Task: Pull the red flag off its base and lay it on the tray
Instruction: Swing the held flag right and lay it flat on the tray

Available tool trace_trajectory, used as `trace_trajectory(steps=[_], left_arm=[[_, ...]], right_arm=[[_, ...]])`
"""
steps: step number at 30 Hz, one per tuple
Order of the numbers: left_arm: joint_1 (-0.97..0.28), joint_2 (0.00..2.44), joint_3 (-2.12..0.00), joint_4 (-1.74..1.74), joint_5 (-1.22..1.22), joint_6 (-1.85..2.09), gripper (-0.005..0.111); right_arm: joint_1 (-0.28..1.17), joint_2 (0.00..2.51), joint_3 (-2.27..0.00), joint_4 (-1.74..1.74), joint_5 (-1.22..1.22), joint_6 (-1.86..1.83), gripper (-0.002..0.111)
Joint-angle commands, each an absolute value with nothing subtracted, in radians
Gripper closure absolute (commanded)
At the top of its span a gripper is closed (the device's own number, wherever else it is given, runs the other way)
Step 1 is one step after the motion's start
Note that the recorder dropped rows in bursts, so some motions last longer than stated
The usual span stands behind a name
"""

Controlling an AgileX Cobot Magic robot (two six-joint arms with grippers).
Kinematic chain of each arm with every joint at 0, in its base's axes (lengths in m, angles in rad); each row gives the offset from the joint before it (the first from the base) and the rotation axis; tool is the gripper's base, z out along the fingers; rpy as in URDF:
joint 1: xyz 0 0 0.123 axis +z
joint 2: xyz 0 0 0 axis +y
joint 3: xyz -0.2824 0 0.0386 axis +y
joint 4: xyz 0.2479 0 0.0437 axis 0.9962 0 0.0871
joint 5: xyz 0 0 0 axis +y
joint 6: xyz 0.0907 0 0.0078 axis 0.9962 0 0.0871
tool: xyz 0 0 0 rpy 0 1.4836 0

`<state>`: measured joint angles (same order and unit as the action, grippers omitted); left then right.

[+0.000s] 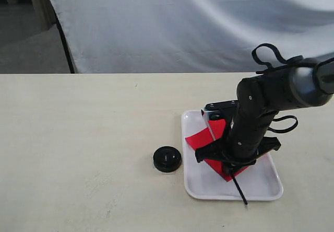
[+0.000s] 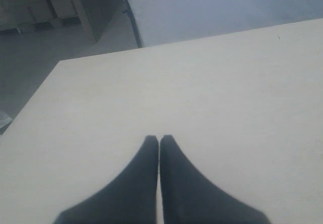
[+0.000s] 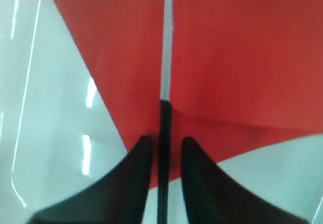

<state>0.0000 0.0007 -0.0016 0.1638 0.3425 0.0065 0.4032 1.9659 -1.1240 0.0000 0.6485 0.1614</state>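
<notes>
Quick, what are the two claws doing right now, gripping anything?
Left gripper: closed, holding nothing.
Right gripper: slightly open, astride the red flag at its pole, with gaps showing on either side.

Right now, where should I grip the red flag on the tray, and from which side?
Grip the thin black pole of the red cloth flag, coming straight down with the right gripper straddling it: the cloth lies flat on the white plastic tray, so only the pole offers an edge.
</notes>
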Motion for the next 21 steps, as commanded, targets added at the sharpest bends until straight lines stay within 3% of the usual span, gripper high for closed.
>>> trace_trajectory(steps=[1,4,13,15,16,18,19,21], left_arm=[[0.001,0.000,0.000,0.156,0.344,0.000,0.105],[0.001,0.000,0.000,0.156,0.344,0.000,0.105],[0.001,0.000,0.000,0.156,0.344,0.000,0.105],[0.001,0.000,0.000,0.156,0.344,0.000,0.105],[0.001,0.000,0.000,0.156,0.344,0.000,0.105],[0.001,0.000,0.000,0.156,0.344,0.000,0.105],[0.001,0.000,0.000,0.156,0.344,0.000,0.105],[0.001,0.000,0.000,0.156,0.344,0.000,0.105]], right_arm=[[0.399,1.946,-1.129,0.000,0.654,0.168,0.053],[0.399,1.920,-1.148,0.000,0.690,0.163,0.039],[0.401,1.803,-1.232,-0.006,0.875,0.153,0.041],[0.401,1.785,-1.232,0.000,0.884,0.153,0.052],[0.401,1.783,-1.232,0.000,0.895,0.153,0.064],[0.401,1.783,-1.227,0.000,0.923,0.146,0.098],[0.401,1.783,-1.217,0.000,0.929,0.129,0.108],[0.401,1.783,-1.189,0.000,0.929,0.101,0.107]])
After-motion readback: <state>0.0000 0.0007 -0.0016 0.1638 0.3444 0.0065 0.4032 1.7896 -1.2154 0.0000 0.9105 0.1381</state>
